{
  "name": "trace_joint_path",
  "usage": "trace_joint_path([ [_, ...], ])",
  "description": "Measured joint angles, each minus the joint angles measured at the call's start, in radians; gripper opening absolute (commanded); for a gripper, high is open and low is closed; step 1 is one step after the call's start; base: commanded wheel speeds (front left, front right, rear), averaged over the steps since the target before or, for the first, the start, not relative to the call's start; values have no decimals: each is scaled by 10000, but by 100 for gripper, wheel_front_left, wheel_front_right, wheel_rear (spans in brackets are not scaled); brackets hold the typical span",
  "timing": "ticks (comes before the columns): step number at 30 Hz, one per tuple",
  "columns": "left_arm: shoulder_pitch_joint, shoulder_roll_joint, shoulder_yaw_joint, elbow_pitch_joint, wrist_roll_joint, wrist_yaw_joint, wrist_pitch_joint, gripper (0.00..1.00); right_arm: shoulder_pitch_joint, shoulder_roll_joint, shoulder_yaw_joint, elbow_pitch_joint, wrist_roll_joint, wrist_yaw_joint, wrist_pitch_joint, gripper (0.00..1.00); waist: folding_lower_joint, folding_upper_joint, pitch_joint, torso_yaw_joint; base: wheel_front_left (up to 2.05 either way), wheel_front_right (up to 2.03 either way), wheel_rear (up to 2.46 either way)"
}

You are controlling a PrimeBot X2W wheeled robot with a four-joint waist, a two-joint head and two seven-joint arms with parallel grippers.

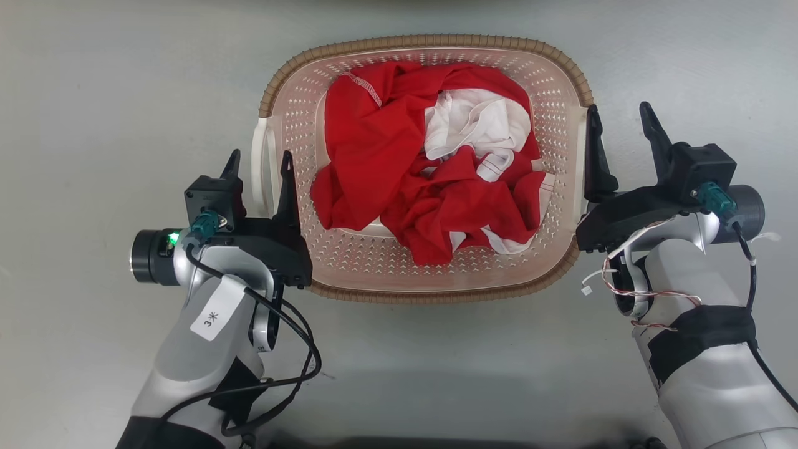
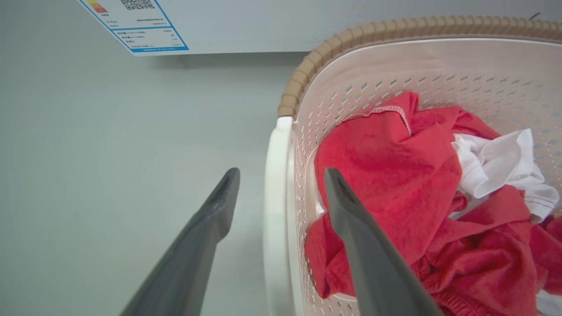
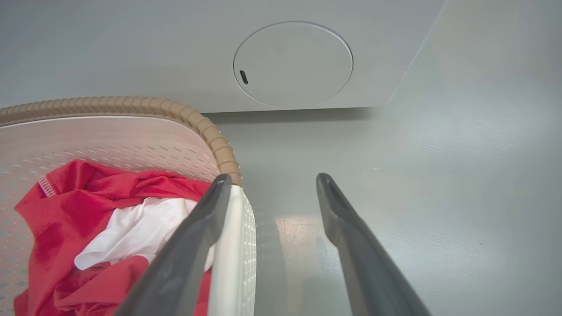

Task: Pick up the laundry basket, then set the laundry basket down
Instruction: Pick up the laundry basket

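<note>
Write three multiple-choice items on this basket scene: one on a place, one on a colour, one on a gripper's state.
1. At the laundry basket, the fingers of the left gripper stand: A. both inside B. astride its left handle C. both outside
2. Most of the cloth in it is: A. red B. blue C. green
3. The right gripper is: A. shut empty B. open C. shut on cloth
B: one finger shows on each side of the handle. A: red, with some white. B: a wide gap between its fingers.

The head camera looks straight down on the cream perforated plastic laundry basket (image 1: 346, 262). The wrist cameras sit close at opposite ends, seemingly low, sharing the crumpled red cloth (image 2: 382, 175).
</note>
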Motion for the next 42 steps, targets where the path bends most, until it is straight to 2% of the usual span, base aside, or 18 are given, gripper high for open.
trace_joint_path([
  [18, -289, -6, -201, 1317, -464, 0, -161, 100, -198, 21, 575, 1151, 56, 171, -12, 100, -2, -1, -33, -5, 0, 0, 0],
  [23, -304, -8, -510, 1624, -675, -21, -161, 100, -244, 21, 974, 1400, 389, 155, -13, 100, -2, -1, -48, 5, 0, 0, 0],
  [31, -499, -8, -976, 1935, -1108, -102, -150, 100, -522, 21, 1453, 1795, 957, -184, -13, 100, -1, -1, -79, 29, 0, 0, 0],
  [37, -671, -10, -1312, 2104, -1342, -102, -56, 100, -648, 21, 1860, 2029, 1423, -286, -10, 100, -1, -1, -89, 57, 0, 0, 0],
  [39, -721, -12, -1404, 2121, -1436, -102, -21, 100, -700, 21, 1988, 2115, 1513, -364, -4, 96, -2, -1, -83, 65, 0, 0, 0],
  [41, -727, -12, -1499, 2159, -1643, -102, 27, 100, -812, 21, 2082, 2150, 1628, -370, 0, 85, -1, -1, -77, 71, 0, 0, 0],
  [42, -734, -10, -1567, 2173, -1708, -102, 42, 88, -843, 21, 2130, 2157, 1651, -403, 0, 80, -1, -1, -74, 74, 0, 0, 0],
])
